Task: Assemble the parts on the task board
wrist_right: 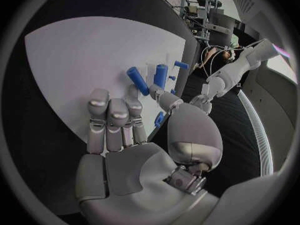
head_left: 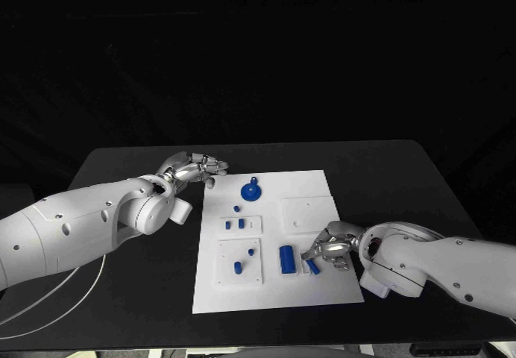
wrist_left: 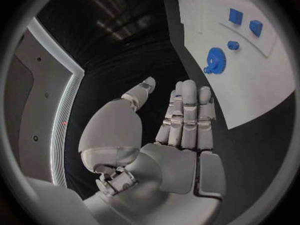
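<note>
We see the right hand [head_left: 329, 250] low over the near right part of the task board [head_left: 312, 287], its thumb and a finger pinching a small blue part [head_left: 312, 265]. The right wrist view brings out that pinched piece [wrist_right: 159, 118] at the thumb tip, and beyond it a long blue cylinder [wrist_right: 138, 80] lying on the white plate. The left hand [head_left: 194, 168] hangs over the black surface [head_left: 398, 171] just off the board's far left corner, fingers straight and close together, holding nothing; the left wrist view confirms the bare palm [wrist_left: 181, 130]. A blue gear [head_left: 250, 193] lies flat near the board's far edge.
</note>
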You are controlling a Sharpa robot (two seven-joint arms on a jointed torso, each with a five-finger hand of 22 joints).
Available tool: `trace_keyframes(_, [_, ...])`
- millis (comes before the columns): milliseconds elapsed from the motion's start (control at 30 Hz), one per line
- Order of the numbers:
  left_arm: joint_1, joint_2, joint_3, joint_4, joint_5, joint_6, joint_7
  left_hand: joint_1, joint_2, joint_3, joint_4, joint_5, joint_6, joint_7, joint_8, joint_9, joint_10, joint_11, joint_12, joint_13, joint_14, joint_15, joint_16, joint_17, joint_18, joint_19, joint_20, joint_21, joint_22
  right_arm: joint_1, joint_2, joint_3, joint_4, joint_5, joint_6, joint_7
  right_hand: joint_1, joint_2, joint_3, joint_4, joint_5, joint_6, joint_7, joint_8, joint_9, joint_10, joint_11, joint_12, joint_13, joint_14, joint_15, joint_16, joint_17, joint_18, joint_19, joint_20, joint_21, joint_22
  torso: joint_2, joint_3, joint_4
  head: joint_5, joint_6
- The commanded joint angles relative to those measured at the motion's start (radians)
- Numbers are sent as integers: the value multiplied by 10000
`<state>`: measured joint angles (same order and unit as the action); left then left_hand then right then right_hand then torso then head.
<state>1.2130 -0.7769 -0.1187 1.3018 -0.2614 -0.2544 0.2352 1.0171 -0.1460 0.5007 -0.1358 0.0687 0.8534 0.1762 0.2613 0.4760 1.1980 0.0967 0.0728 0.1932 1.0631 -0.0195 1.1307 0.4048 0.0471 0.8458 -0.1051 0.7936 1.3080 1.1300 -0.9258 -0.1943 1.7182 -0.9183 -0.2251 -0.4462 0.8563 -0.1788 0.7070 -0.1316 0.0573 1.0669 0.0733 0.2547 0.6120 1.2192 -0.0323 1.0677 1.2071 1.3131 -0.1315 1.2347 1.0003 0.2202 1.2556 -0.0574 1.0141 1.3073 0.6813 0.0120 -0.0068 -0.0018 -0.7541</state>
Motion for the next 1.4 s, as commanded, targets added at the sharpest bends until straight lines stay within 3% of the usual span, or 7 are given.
trace_keyframes(33, [5, 7, 7, 18, -19, 124, 56, 14, 74, -44, 28, -25, -36, -26, 55, 2, -33, 18, -38, -16, 24, 65, -54, 15, 242, 49, -67, -70, 146, -23, 24, -12, 29, -14, 71, 91, 134, 188, 98, -108, -34, 98, 16, 18, 1, 46, -40, 66, 23, -19, -87, -56, 9, 416, -23, -35, -25, 80, -1, 1, 4, -2, -6])
trace_keyframes(133, [6, 1, 7, 23, -19, 120, 54, 16, 75, -43, 27, -24, -36, -26, 58, 3, -33, 18, -37, -16, 24, 66, -54, 16, 243, 49, -67, -70, 146, -23, 21, -12, 23, -42, 72, 94, 293, 453, 239, -225, -34, 132, 10, 29, -6, 66, -45, 82, 34, -20, -89, -57, 11, 416, -38, -23, -22, 90, 0, 1, 2, 0, -4])
trace_keyframes(233, [6, 4, 7, 20, -19, 121, 52, 19, 75, -43, 26, -24, -36, -27, 60, 3, -34, 18, -37, -16, 24, 66, -55, 16, 243, 49, -66, -71, 147, -22, 23, -12, 0, -115, 72, 100, 306, 571, 285, -266, -40, 164, 6, 38, -12, 92, -48, 106, 50, -22, -87, -57, 12, 416, -43, -4, -15, 99, 0, 1, 1, 3, -7])
trace_keyframes(833, [6, -3, 7, 23, -20, 132, 46, 14, 82, -49, 34, -26, -41, -29, 81, 4, -35, 20, -32, -16, 22, 67, -57, 19, 243, 49, -62, -74, 149, -21, 54, -11, -18, -116, 110, 138, 65, 621, 280, -213, 11, 269, -12, 52, -66, 214, -65, 220, 124, -15, -93, -50, 14, 416, -42, 58, 12, 119, 1, -1, 3, 36, 8])
trace_keyframes(933, [6, -5, 7, 21, -20, 139, 52, 10, 86, -50, 39, -26, -41, -29, 85, 4, -35, 20, -31, -16, 22, 68, -57, 19, 242, 49, -61, -75, 150, -14, 35, -10, -26, -116, 306, 84, 6, 659, 308, -160, 35, 299, -21, 56, -81, 258, -72, 261, 150, -15, -99, -51, 13, 416, -42, 64, 13, 119, 1, -4, 6, 41, 10])
trace_keyframes(1033, [6, -7, 7, 25, -20, 143, 47, -54, 127, -65, 99, -27, -19, -40, 123, 11, -37, 23, -28, -16, 18, 71, -63, 21, 238, 47, -55, -82, 150, 15, 21, -10, -9, -120, 471, 30, -244, 832, 426, 129, 54, 343, -33, 51, -122, 299, -81, 275, 159, -21, -102, -62, 5, 416, -58, 91, -1, 114, -2, -5, 7, 46, 18])
trace_keyframes(1400, [6, 0, 7, 27, -20, 162, 22, -61, 130, -68, 108, -26, -24, -43, 134, 10, -40, 23, -28, -17, 17, 71, -66, 22, 240, 45, -56, -85, 152, 256, -40, -7, 140, -90, 549, -43, -401, 767, 616, 159, -1, 407, -47, 54, -175, 360, -96, 325, 201, -22, -116, -61, 3, 416, -63, 84, 24, 133, 0, -5, -3, 76, 41])
